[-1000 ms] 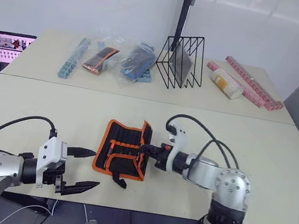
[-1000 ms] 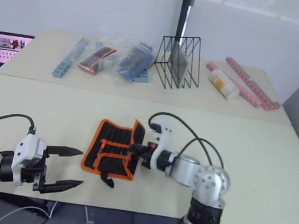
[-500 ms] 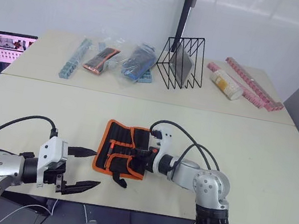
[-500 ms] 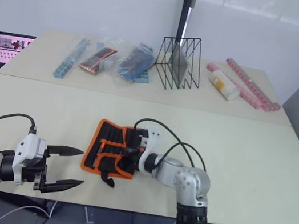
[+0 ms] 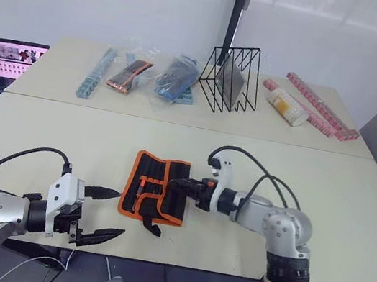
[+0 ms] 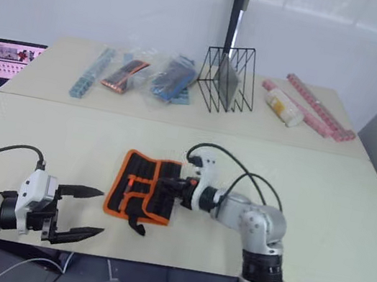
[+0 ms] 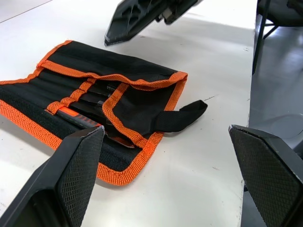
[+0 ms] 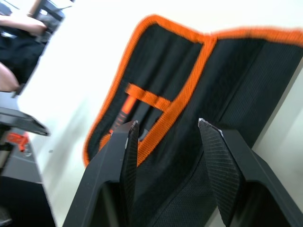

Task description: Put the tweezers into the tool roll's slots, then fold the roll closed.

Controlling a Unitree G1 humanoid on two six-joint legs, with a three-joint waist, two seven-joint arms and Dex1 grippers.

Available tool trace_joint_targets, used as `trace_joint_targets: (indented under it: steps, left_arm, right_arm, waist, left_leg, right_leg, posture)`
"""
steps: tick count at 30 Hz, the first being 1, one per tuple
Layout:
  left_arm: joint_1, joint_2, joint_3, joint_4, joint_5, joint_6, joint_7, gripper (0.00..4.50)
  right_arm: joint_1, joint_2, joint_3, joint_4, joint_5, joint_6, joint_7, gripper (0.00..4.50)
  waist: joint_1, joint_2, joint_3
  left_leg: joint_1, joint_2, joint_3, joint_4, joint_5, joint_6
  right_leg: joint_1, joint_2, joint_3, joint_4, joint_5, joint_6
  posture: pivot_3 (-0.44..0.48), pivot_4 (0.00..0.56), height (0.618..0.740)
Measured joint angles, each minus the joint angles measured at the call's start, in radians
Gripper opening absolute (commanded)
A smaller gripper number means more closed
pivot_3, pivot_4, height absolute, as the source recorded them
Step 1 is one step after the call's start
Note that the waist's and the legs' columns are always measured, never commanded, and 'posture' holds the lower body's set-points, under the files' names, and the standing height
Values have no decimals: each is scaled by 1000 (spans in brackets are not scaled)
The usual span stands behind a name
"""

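Note:
The tool roll lies on the front table, black with orange binding, its right flap folded flat over the middle. Its short black strap sticks out towards the table's front edge. Slim dark tweezers sit tucked in the slots. My right gripper hovers low over the roll's right part, open, with nothing between its fingers. My left gripper hangs open at the table's front edge, left of the roll and apart from it.
On the far table stand a black wire rack, bagged items, a blue pack, a pale bottle and pink strips. A laptop sits at the far left.
My right gripper carried the raised right flap leftwards over the roll, let it go and drew back to the right. The flap now lies flat. The left arm has not moved.

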Motion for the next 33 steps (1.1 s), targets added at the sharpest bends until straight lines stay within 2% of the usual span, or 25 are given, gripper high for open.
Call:
trace_joint_targets:
  steps: [5, 8, 11, 12, 16, 22, 29, 33]
  left_arm:
    - [-1, 2, 0, 0, 0, -5, 1, 4500]
    - [-1, 3, 1, 0, 0, -11, 1, 4500]
    - [0, 14, 4, 1, 0, -12, 0, 4500]
    - [0, 17, 6, 1, 0, -12, 0, 4500]
    - [2, 20, 18, 2, -2, -12, 1, 4500]
    - [27, 18, 41, 3, -37, 66, 41, 4500]
    - [-37, -61, 71, 24, -165, 354, 270, 4500]
    - [-79, -141, 78, 24, -237, 502, 415, 4500]
  right_arm:
    - [-9, -57, 10, 2, 9, -50, 113, 2136]
    - [-4, -90, 56, 2, -31, -150, 199, 1326]
    - [41, -147, 176, 14, -162, -375, 330, 260]
    - [48, -158, 209, 33, -207, -434, 354, 36]
    - [61, -178, 322, 169, -376, -632, 420, 36]
    - [53, -167, 354, 262, -466, -763, 462, 36]
    - [47, -164, 363, 276, -517, -770, 461, 36]
    - [47, -159, 365, 272, -527, -769, 461, 36]
  waist:
    - [-3, 0, 0]
    - [-2, 0, 0]
    - [-2, 0, 0]
    - [-2, 0, 0]
    - [-2, 0, 0]
    - [-3, 0, 0]
    - [-1, -4, -2]
    - [0, -5, -3]
  left_leg:
    - [0, 0, 0, 0, 0, 0]
    - [0, 0, 0, 0, 0, 0]
    - [0, 0, 0, 0, 0, 0]
    - [0, 0, 0, 0, 0, 0]
    - [0, 0, 0, 1, 0, 0]
    - [2, 0, 0, 1, 0, 0]
    - [5, 0, -1, 4, 1, 0]
    - [6, -1, -3, 4, 1, -1]
  right_leg:
    - [0, 0, 0, 0, 0, 0]
    - [0, 0, 0, 0, 0, 0]
    - [0, 0, 0, 0, 0, 0]
    - [0, 0, 0, 0, 0, 0]
    - [0, 0, 0, 0, 0, 0]
    - [2, 0, 0, 1, 0, 0]
    - [4, 0, -1, 7, 0, 0]
    - [4, 0, 0, 9, 0, 0]
  posture:
    - [0, 150, 687]
    - [0, 150, 687]
    - [0, 150, 687]
    - [0, 150, 687]
    - [0, 150, 687]
    - [0, 150, 687]
    - [0, 150, 687]
    - [0, 150, 687]
